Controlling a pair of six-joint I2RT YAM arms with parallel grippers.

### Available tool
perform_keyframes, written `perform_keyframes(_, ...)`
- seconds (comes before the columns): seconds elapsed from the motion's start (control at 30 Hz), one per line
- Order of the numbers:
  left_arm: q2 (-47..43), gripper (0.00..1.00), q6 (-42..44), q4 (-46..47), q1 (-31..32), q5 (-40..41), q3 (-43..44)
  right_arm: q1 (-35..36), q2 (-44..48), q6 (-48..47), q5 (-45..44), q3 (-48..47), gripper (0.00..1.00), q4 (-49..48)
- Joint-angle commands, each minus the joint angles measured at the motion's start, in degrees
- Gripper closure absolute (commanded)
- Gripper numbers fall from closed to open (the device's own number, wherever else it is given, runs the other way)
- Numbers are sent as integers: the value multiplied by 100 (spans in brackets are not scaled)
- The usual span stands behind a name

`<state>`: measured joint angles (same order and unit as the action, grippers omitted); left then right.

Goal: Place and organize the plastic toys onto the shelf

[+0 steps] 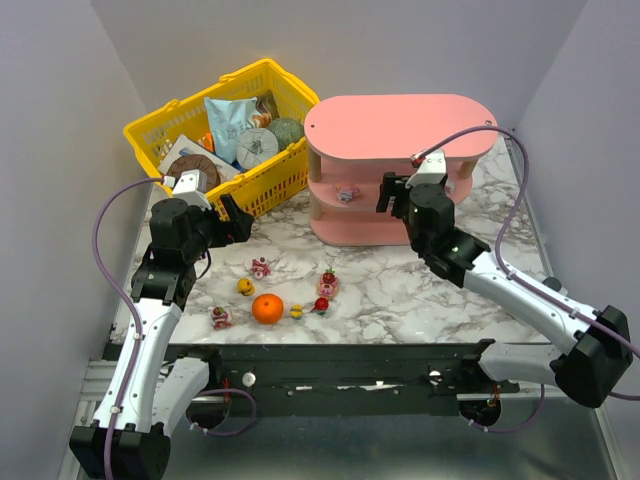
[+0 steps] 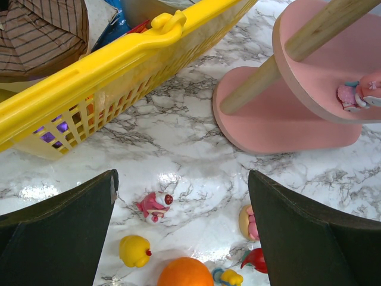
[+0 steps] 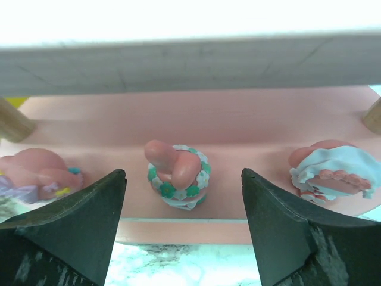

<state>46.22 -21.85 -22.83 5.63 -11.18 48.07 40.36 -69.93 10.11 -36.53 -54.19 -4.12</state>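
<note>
Right pincer (image 3: 181,177): we see its dark jaws spread wide on either side of a small pink plastic figurine (image 3: 177,176) ringed in green and white, touching neither finger.
Pink three-tier shelf (image 3: 250,122): the figurine stands on a board under another, between two pink toys (image 3: 38,173).
Left pincer (image 2: 181,179): wide, empty, above the white marble table (image 2: 178,143).
Table: several loose tiny toys (image 1: 261,267) surround an orange ball (image 1: 267,309), near the yellow mesh basket (image 1: 270,180).

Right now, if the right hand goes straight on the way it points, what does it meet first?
Probably the pink figurine with the green-and-white flower ring, standing on the pink shelf, centred ahead of the right hand; depth is unclear.
</note>
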Motion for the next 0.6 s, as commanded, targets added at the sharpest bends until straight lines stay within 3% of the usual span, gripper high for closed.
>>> perform_keyframes(0.0,-16,1,93,-20,-27,-16,9,-37,295,167,392,-337,13,797)
perform_keyframes(0.27,-16,1,84,-11,-35,-42,9,-37,831,570,761,-311,12,1755)
perform_keyframes(0.37,-16,1,84,15,-35,-68,0,-37,1112,895,849,-399,12,2520)
perform_keyframes(0.57,1,1,14,77,-35,-209,-26,-37,2314,1273,2246,390,12,2812)
